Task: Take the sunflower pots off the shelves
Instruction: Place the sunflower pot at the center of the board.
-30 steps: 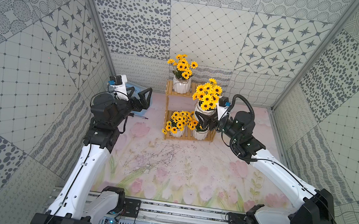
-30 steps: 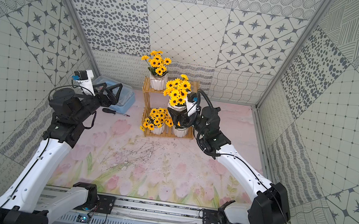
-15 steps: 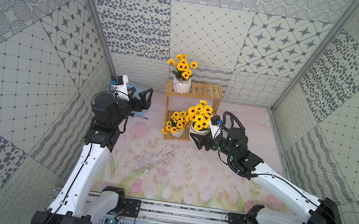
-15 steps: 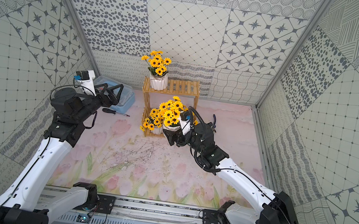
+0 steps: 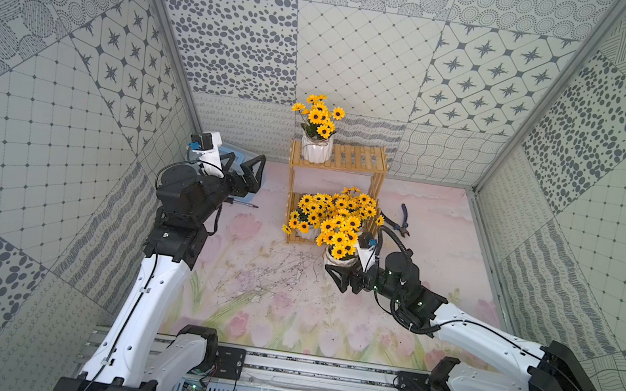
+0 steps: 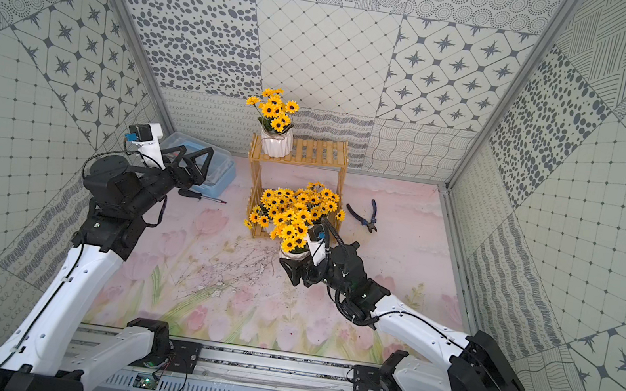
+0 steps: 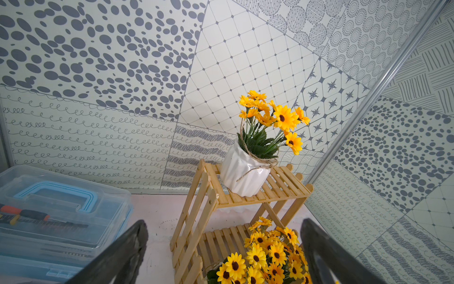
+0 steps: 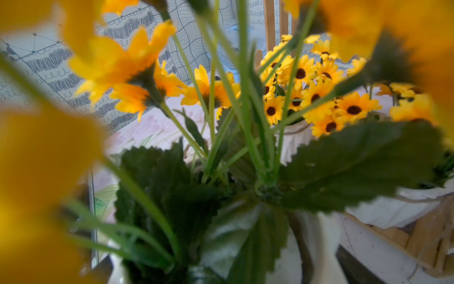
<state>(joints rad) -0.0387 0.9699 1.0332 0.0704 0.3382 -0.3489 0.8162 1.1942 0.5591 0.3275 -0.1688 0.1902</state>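
The shelves stand at 12 o'clock on the floral bench, against the back wall; in both top views one top-tier sunflower pot sits upright at the 9 o'clock end of the upper slats, the rest of that tier bare; the lower-tier sunflower pots crowd the bottom slats, their yellow blooms overlapping; just off the rack's foot, toward 5 o'clock, the held sunflower pot is off the shelves and upright, the right jaws clenched around its white body with a dark finger against its near side; whether its base touches the bench cannot be told; the right wrist view is filled with its blurred stems and leaves; the left jaws are released and bare, fingers spread wide, raised at 10 o'clock above a pale blue toolbox; a screwdriver lies at 9 o'clock of the rack, pliers at 3 o'clock of it, and thin dark lines mark the bench cover at 7 o'clock.
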